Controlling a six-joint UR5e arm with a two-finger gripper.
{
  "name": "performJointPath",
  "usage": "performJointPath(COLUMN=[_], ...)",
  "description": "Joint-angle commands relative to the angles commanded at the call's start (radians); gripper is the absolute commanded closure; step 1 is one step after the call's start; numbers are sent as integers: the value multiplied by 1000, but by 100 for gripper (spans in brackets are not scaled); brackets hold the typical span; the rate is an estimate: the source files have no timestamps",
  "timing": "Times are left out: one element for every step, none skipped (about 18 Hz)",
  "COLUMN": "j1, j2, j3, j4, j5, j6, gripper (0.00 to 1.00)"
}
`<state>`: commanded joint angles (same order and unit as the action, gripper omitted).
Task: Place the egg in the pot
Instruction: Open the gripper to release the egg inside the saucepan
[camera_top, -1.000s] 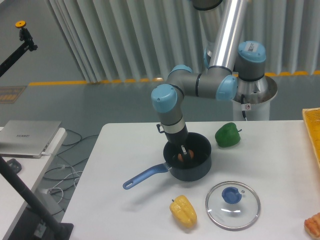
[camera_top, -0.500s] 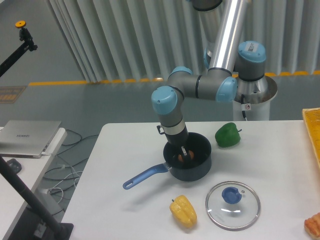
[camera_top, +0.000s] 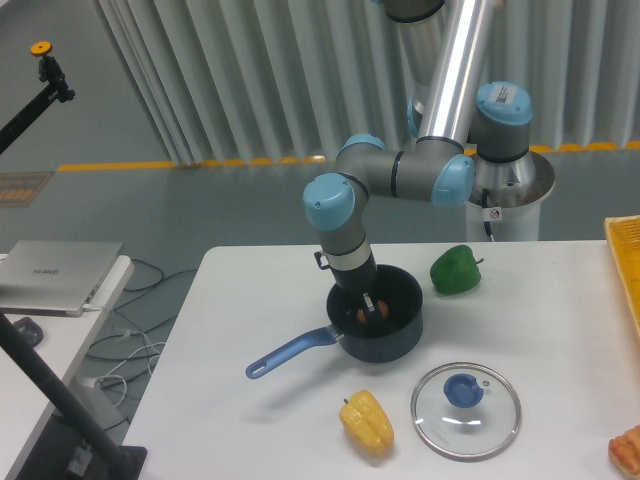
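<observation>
Your arm (camera_top: 400, 172) bends down from its silver base at the back of the desk (camera_top: 560, 320). The elbow folds to your camera's left, and the wrist points straight down into the pot (camera_top: 385, 322). The gripper (camera_top: 366, 306) is low inside the pot, below its rim.

The egg (camera_top: 363, 315) is inside the pot, right at the tips of the fingers (camera_top: 368, 299). It looks like a small orange spot between them. The fingers are close around the egg, but the spot is too small for you to tell if they squeeze it or have let it go.

The pot sits near the middle of the desk. Its long blue handle (camera_top: 290, 352) points to the front left.

A green bell pepper (camera_top: 456, 269) sits just beside the pot, at the back right. A yellow bell pepper (camera_top: 366, 422) lies near the front edge. A round glass lid (camera_top: 466, 397) with a blue knob lies flat beside the yellow pepper.
</observation>
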<state>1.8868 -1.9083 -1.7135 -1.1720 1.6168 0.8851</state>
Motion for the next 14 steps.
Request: performJointPath(j1=[0,0,0,-2,-2,-2,-2,-3,-3,-3,-3,-3,-3,-5], j2=[0,-2,-5,-5,-5,-5,-5,-3,-2,3,8,11,14,31], j3=[0,0,0,0,2,0,0,0,2,3,5,12,15,15], j4=[0,0,0,2,2,2,2,2,2,2,0,0,0,0], j5=[0,0,2,2,3,8,8,8,8,8,8,6,8,8], j6=[0,0,0,0,-2,-2,-2,-2,-2,0,0,2,2,2], gripper=[39,38,34,32,31,31,31,30,28,27,23,21,20,18])
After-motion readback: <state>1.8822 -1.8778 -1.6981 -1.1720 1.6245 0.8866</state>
